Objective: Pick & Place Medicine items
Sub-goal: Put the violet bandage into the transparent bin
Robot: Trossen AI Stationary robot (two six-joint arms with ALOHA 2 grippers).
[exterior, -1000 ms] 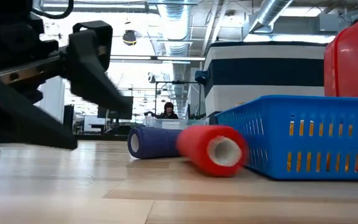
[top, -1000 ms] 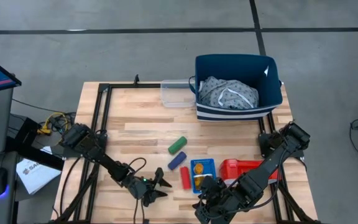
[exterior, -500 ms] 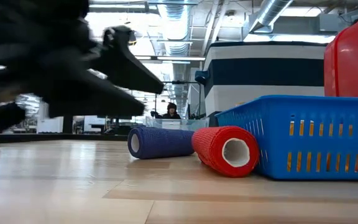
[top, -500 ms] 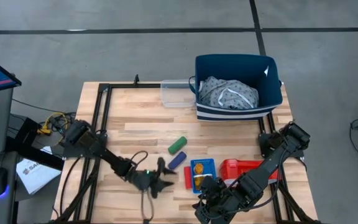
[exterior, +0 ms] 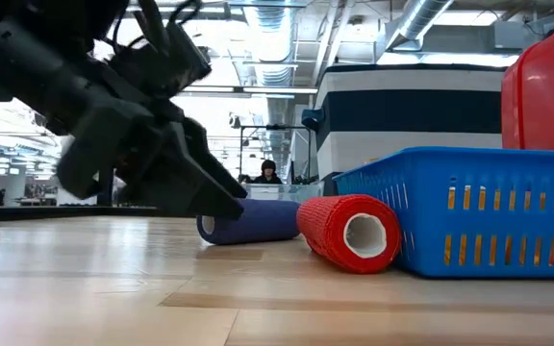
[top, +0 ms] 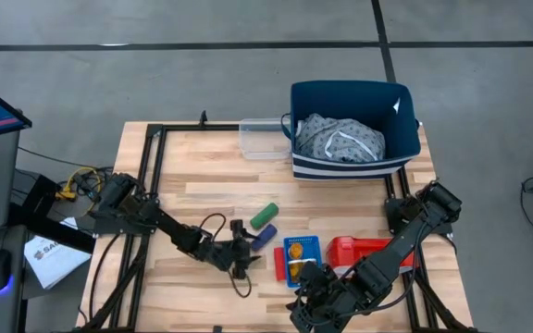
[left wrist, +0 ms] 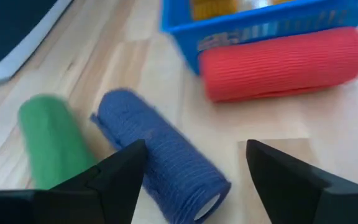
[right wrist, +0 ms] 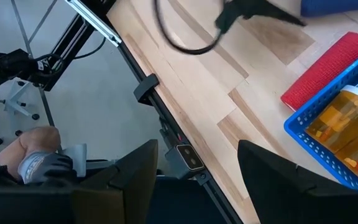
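Observation:
The orange pill bottles (top: 301, 255) lie in a small blue basket (top: 315, 244) near the table's near edge, and also show in the right wrist view (right wrist: 345, 119). Left of the basket lie the red block (top: 276, 265), blue block (top: 265, 237) and green block (top: 265, 215). My left gripper (top: 245, 248) is open and low over the table. Its fingers stand on either side of the blue block's (left wrist: 160, 155) near end. My right gripper (top: 305, 303) is open and waits at the near edge, below the basket (right wrist: 328, 149). My left gripper comes slanting down from the table's left at the blue block's open end (exterior: 210, 227). One fingertip (left wrist: 132, 158) shows right against the block's side. Whether it touches, I cannot tell.
A navy bin with cloth (top: 354, 129) and a clear container (top: 262, 139) stand at the far edge. A red object (top: 364, 250) sits right of the basket. A loose cable (top: 213, 227) trails from my left arm. A person's hand (right wrist: 39, 152) shows beyond the near edge.
My left gripper has moved right and toward the far edge, staying low, from open table up to the blue block's end. The red block has shifted a little beside the basket. My right arm has kept still.

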